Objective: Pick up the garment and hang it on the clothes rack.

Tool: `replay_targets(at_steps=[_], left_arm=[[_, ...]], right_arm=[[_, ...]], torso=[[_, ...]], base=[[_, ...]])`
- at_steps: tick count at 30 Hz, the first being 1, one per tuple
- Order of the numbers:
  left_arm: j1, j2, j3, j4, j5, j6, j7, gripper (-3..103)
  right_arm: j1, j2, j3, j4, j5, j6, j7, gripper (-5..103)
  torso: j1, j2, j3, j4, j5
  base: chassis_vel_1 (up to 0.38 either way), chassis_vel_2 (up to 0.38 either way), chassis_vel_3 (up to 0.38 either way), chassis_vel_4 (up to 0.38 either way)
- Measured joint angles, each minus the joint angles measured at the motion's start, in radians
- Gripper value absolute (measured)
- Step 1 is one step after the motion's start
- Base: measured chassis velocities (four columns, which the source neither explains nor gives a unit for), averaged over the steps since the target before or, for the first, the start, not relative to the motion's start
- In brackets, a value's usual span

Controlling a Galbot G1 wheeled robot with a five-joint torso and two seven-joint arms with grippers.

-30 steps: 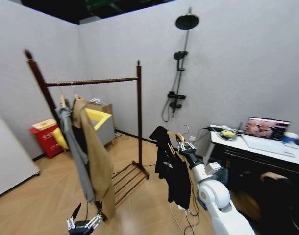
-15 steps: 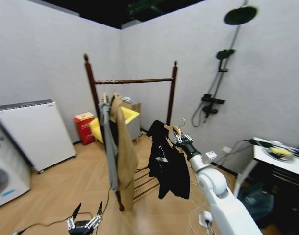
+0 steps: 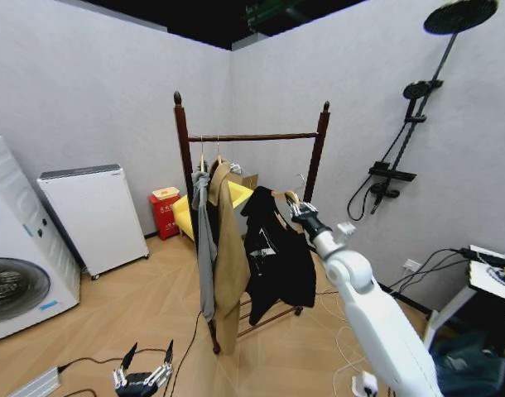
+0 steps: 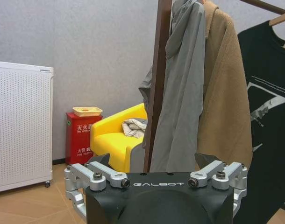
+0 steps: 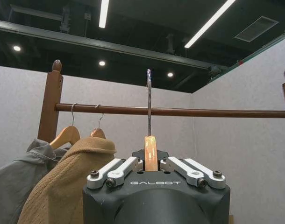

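Already the right hand (image 3: 301,212) was clamped on the wooden hanger's neck (image 5: 151,153) — the stiff part worth holding — with the limp, light T-shirt (image 3: 276,256) dangling beside the rack (image 3: 252,137); the left hand (image 3: 141,380) hung open, low.

"GALBOT" is printed on the left gripper (image 4: 156,184) and the right gripper (image 5: 155,183) housings.
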Motion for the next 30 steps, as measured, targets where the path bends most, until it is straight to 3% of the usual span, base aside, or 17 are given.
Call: replay_targets(at_steps=[10, 19, 30], left_arm=[[0.000, 0.000, 0.000, 0.000, 0.000, 0.000, 0.000, 100], [0.000, 0.000, 0.000, 0.000, 0.000, 0.000, 0.000, 100], [0.000, 0.000, 0.000, 0.000, 0.000, 0.000, 0.000, 100]], right_arm=[[0.079, 0.076, -0.065, -0.036, 0.016, -0.023, 0.021, 10], [0.300, 0.103, -0.114, -0.085, 0.050, -0.166, 0.069, 10], [0.447, 0.145, -0.203, -0.218, 0.038, -0.248, 0.063, 10]], torso=[[0.000, 0.000, 0.000, -0.0001, 0.0001], [0.002, -0.001, 0.001, 0.0000, -0.0001], [-0.001, 0.000, 0.000, -0.0001, 0.0000]], base=[[-0.199, 0.204, 0.193, -0.188], [-0.235, 0.239, 0.208, -0.202], [0.001, -0.017, -0.014, 0.018]])
